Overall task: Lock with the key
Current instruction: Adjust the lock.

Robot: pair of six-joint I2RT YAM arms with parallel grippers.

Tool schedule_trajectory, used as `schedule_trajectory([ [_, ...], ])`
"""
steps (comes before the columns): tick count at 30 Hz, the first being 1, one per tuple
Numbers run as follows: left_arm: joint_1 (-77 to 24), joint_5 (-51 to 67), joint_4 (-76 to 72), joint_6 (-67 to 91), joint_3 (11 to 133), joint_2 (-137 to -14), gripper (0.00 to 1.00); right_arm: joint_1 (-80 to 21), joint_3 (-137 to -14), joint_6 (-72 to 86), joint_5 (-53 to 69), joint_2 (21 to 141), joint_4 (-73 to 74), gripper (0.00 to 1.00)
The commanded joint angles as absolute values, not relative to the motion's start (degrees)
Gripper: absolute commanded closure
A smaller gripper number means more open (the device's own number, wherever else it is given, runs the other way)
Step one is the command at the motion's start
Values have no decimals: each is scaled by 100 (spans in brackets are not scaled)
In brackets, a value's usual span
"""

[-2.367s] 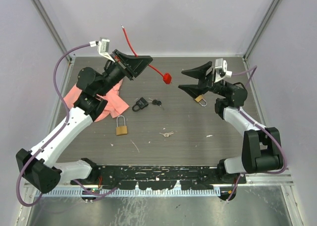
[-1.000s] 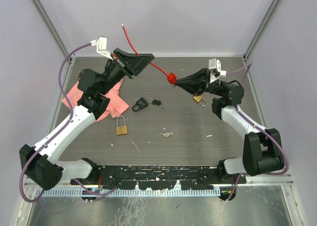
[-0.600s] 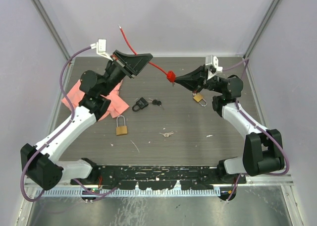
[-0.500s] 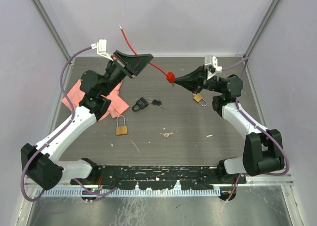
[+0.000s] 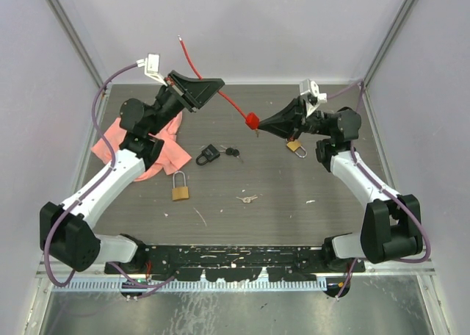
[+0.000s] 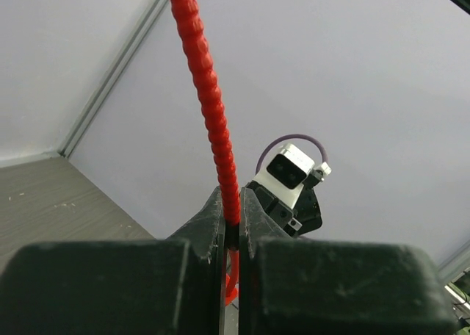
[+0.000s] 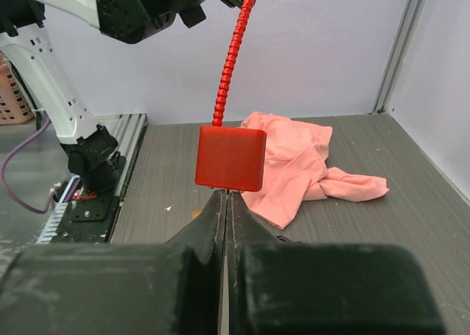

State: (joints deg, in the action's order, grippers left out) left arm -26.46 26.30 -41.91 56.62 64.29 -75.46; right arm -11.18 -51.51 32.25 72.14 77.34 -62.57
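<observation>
A red cable lock hangs in the air between my arms. Its ribbed red cable (image 5: pixel 228 100) (image 6: pixel 208 100) passes through my left gripper (image 5: pixel 214 86) (image 6: pixel 231 205), which is shut on it. The red lock body (image 5: pixel 252 119) (image 7: pixel 230 159) sits at the cable's lower end. My right gripper (image 5: pixel 262 126) (image 7: pixel 226 196) is shut right under the body. Only a thin sliver of the key (image 7: pixel 228 192) shows between the fingertips and the body's underside.
On the table lie a brass padlock (image 5: pixel 180 189), a black padlock with keys (image 5: pixel 208 155), another brass padlock (image 5: pixel 297 148) under my right arm, and loose keys (image 5: pixel 247 198). A pink cloth (image 5: pixel 165 150) (image 7: pixel 294 159) lies at the left.
My right gripper, open at first, has come up to the red lock body and shut beneath it. The lock body has swung slightly, and my left arm has shifted a little.
</observation>
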Motion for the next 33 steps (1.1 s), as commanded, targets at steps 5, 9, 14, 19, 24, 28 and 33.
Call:
schedule_trajectory([
  [5, -2558, 3269, -4597, 5658, 6419, -7712, 100, -1177, -5633, 2980, 7157, 7472, -5731, 99],
  [9, -2562, 3109, -4531, 5830, 6344, -7745, 100, -1170, -5767, 2192, 7086, 7415, -4801, 99],
  [14, -2558, 2747, -4498, 6142, 6129, -7745, 100, -1254, -6179, 483, 6697, 7405, -2725, 99],
  [19, -2562, 2286, -4340, 6391, 5896, -7737, 100, -1585, -6726, -1512, 5813, 7386, -337, 99],
  [24, -2564, 1923, -4243, 6390, 5659, -7701, 100, -1654, -6710, -1759, 5330, 7363, -191, 99],
  [28, -2558, 1946, -4236, 6371, 5569, -7809, 100, -1702, -6741, -2087, 5109, 7324, 17, 99],
  [33, -2558, 2043, -4291, 6439, 5522, -7976, 100, -1738, -6740, -2327, 4963, 7304, 147, 99],
])
